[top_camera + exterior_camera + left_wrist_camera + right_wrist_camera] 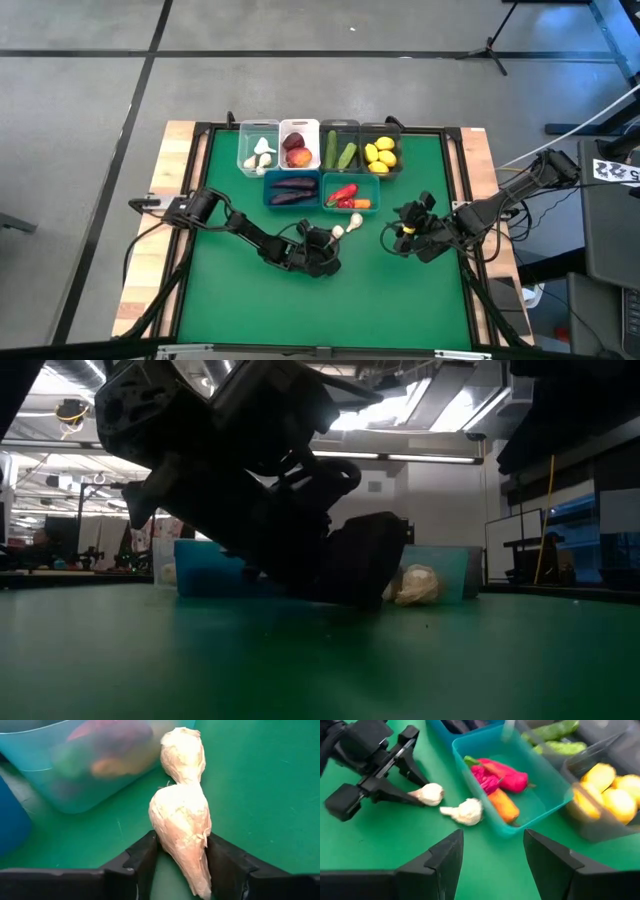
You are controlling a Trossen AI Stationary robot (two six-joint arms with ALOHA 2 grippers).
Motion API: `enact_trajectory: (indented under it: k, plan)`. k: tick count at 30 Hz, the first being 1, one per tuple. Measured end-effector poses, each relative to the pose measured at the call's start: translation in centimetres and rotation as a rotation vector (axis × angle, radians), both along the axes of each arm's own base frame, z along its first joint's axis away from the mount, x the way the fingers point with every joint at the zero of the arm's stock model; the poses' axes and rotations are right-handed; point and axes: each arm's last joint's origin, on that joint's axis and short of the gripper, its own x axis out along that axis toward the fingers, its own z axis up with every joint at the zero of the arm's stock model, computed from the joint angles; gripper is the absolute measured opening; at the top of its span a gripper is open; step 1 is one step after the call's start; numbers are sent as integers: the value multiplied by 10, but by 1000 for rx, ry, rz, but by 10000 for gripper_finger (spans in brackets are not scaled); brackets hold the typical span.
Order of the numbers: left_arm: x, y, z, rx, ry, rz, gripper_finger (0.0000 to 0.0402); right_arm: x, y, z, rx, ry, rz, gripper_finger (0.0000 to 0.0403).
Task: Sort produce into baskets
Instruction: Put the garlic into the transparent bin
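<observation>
Two white garlic pieces lie on the green table in front of the teal basket (350, 193). My left gripper (182, 845) reaches in from the table's left and is shut on the nearer garlic (181, 827), seen from the side in the right wrist view (431, 794). The other garlic (183, 755) rests on its side just beyond it, close to the teal basket's wall. My right gripper (492, 862) hovers open above the table on the right (400, 237), with nothing between its fingers. My left gripper pinches the garlic's two flanks (162, 837) between its two fingers, where the bulb narrows toward its tapered end. The fingers slant down from the table's left and lie along the garlic. The garlic lies on the table, tapered end toward the wrist.
Six baskets stand at the table's far middle: clear (258, 148) with garlic, white (298, 146) with peaches, two dark ones with cucumbers (340, 149) and lemons (381, 151), blue (291, 189) with eggplants, teal with red peppers (500, 775) and a carrot. Open green table lies nearer.
</observation>
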Motion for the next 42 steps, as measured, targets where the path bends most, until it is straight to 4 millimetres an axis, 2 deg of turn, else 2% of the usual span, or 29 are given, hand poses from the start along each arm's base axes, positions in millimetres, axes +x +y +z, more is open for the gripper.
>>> enact_trajectory:
  k: [7,17,21,24,27,30,33,35,38,42]
  plan:
    - [0,-1,4,4,6,-25,141,0,1,0,41,-2,-12,209]
    - [1,-6,47,36,-39,-93,118,0,1,0,36,4,5,209]
    - [-1,-9,70,42,-66,-130,112,0,1,0,31,8,11,209]
    - [-11,-13,106,100,-67,-183,112,0,1,0,30,8,11,209]
    - [-31,-11,154,178,-65,-189,113,0,1,0,28,10,13,209]
    - [-59,-1,202,273,-50,-149,113,0,1,0,29,10,13,209]
    - [-95,17,243,319,-23,-129,113,0,1,0,29,10,14,209]
    - [-119,36,262,307,-6,-93,113,0,1,0,29,10,14,209]
    - [-153,69,272,271,22,17,113,0,1,0,31,11,15,209]
    - [-186,108,254,219,71,197,113,0,1,0,37,13,18,209]
